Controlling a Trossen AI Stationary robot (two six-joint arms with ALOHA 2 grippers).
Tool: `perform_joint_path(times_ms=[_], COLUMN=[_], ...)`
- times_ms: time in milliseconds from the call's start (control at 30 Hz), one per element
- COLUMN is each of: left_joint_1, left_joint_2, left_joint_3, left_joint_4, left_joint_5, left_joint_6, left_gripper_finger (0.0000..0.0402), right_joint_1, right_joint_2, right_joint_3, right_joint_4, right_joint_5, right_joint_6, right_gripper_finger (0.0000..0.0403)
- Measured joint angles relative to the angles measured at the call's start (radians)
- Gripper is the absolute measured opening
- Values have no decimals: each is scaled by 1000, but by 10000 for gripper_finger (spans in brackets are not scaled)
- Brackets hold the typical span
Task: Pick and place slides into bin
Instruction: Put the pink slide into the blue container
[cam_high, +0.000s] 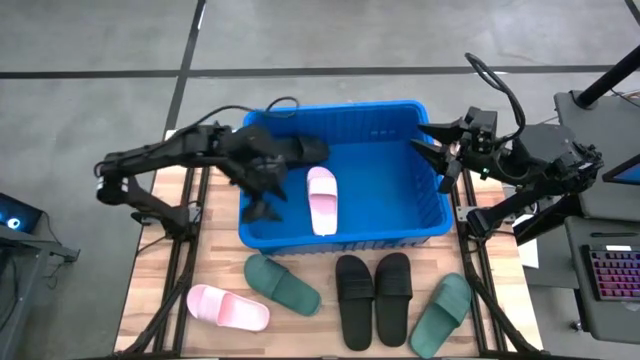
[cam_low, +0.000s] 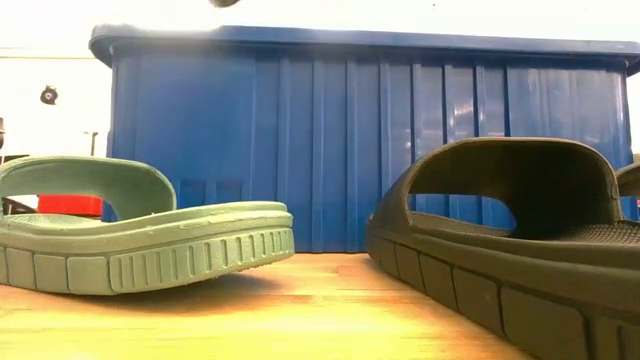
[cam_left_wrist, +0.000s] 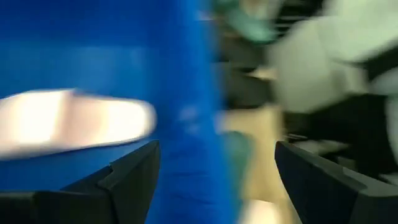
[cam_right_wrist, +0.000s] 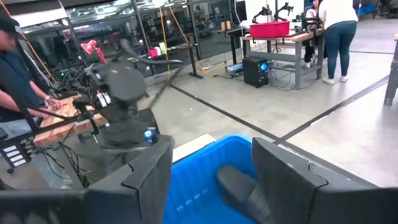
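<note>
We see the blue bin (cam_high: 420, 232) at table centre, long axis left to right, one pink slide (cam_high: 322, 200) inside lying front to back, left gripper (cam_high: 262, 208) over the bin's left wall, fingers spread, empty, right gripper (cam_high: 432, 157) at the right rim, open, empty, black pair (cam_high: 373, 298) in front, long axes front to back.

Grey concrete floor (cam_high: 330, 40) crossed by dark seam lines, light wooden slatted tabletop (cam_high: 300, 325) on a dark frame. Beyond it, a wooden workbench (cam_right_wrist: 280, 37) carrying a red plastic tub (cam_right_wrist: 269, 28), a black computer tower (cam_right_wrist: 255, 70) beneath, possibly glass partitions behind. Two people (cam_right_wrist: 339, 37) stand at benches. Backlit keyboard (cam_high: 612, 275) at right.
</note>
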Motion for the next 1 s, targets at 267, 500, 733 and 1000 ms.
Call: perform_joint_path(times_ms=[267,500,733,1000], left_joint_1=[-127,-280,-425,-559], left_joint_2=[-73,-77,-46,39], left_joint_3=[0,0,0,0], left_joint_4=[-11,-31,-30,-74], left_joint_5=[49,49,-29,-154], left_joint_6=[-276,-684,-1015,-1232], left_gripper_finger=[299,299,299,299], right_joint_1=[0,0,0,0], right_joint_2=[1,1,0,0], right_joint_3=[0,0,0,0], right_joint_4=[-3,-3,-31,-131], right_joint_5=[-4,-3,-3,-3], right_joint_6=[21,-94,-130,-104], right_gripper_finger=[210,210,210,210])
